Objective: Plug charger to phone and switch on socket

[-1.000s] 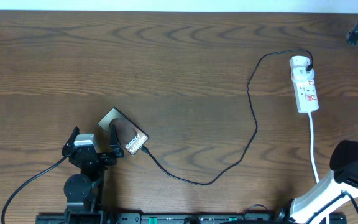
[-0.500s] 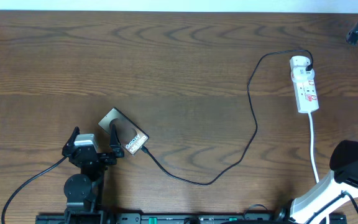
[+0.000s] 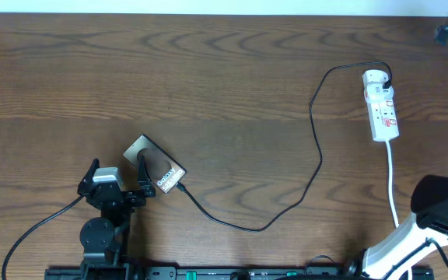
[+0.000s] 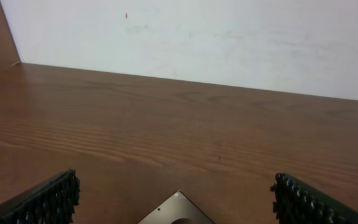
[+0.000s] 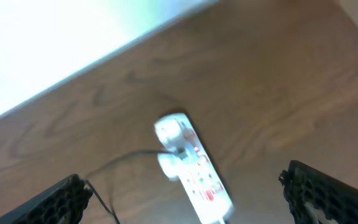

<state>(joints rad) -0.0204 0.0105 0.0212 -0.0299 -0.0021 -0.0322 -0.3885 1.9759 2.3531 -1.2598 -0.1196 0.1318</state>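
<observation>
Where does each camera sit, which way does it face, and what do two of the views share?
Overhead: fixed above the table, facing straight down on the phone, charger cable and power strip; left arm at bottom left, right arm at bottom right.
Left wrist: low over the table, facing the wall; fingers of the open left gripper frame a phone corner.
Right wrist: high, tilted down at the power strip; fingers of the open right gripper show at the lower corners.
Shared: overhead and right wrist both show the power strip.
</observation>
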